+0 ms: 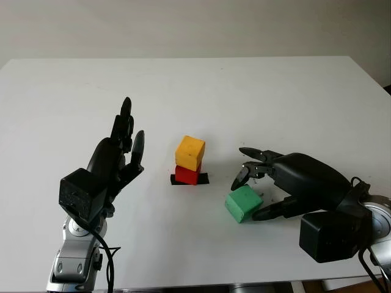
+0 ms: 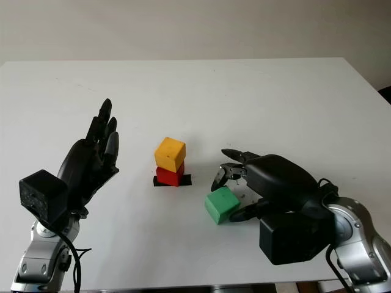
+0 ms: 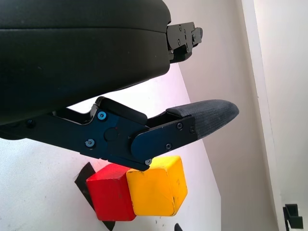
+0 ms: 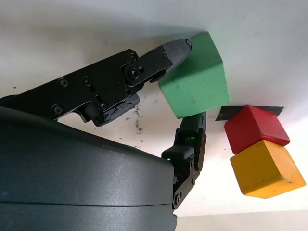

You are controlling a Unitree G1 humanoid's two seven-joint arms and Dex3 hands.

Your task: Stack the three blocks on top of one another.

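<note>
A white table (image 1: 256,91) fills the scene, seen from above and in front. The right hand (image 1: 269,183) lies low on it at the right, its fingers curling around a green block (image 1: 243,203): one fingertip (image 4: 175,48) touches the block's edge, another finger lies along its opposite side. The grip looks only part closed, with the block resting on the table, not yet lifted. The left hand (image 1: 119,155) is raised at the left, palm toward the centre, open and holding nothing, well apart from the blocks.

Near the table's middle a yellow block (image 1: 190,152) sits on a red block (image 1: 187,175), turned a little askew to it. The red block stands on a small black mark (image 1: 203,179). The green block lies near this pair, to their right and closer to the robot.

Two blocks appear stacked, so the third seems to be the step in hand. The next move likely calls for a firm pinch on the green block, a lift above the yellow one, and a centred, gentle placing so the skewed stack does not topple.
</note>
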